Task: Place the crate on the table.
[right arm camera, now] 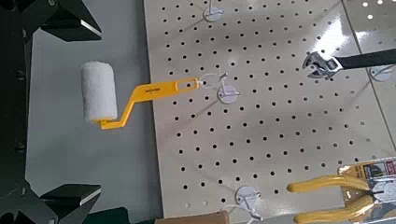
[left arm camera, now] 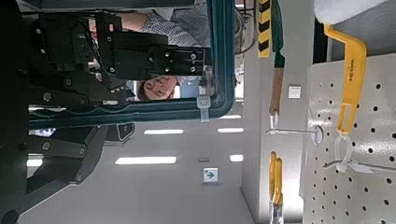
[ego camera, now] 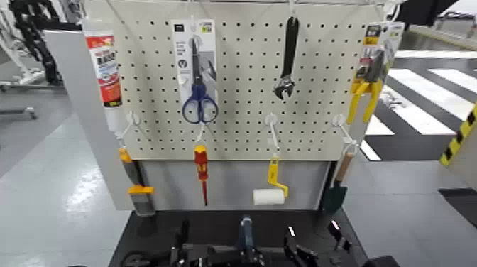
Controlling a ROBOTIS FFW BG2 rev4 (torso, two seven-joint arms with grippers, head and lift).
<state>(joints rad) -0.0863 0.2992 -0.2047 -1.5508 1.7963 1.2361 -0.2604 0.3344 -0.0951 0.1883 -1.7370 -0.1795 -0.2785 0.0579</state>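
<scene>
Only the top of the crate shows at the bottom edge of the head view, its blue-grey upright handle bar [ego camera: 245,234] standing over the black table [ego camera: 213,221]. My left gripper [ego camera: 181,250] and right gripper [ego camera: 294,248] sit low on either side of the bar. In the left wrist view a teal-grey frame of the crate [left arm camera: 220,65] runs close in front of the camera, with dark gripper parts [left arm camera: 65,154] beside it. In the right wrist view the right gripper [right arm camera: 58,112] has its fingers [right arm camera: 65,19] wide apart with nothing between them.
A white pegboard [ego camera: 241,135] rises behind the table with scissors [ego camera: 199,106], a wrench [ego camera: 287,60], yellow pliers [ego camera: 365,96], a red screwdriver [ego camera: 201,167] and a paint roller [ego camera: 268,195]. The roller also shows in the right wrist view [right arm camera: 97,91]. A person [left arm camera: 159,89] shows beyond the crate frame.
</scene>
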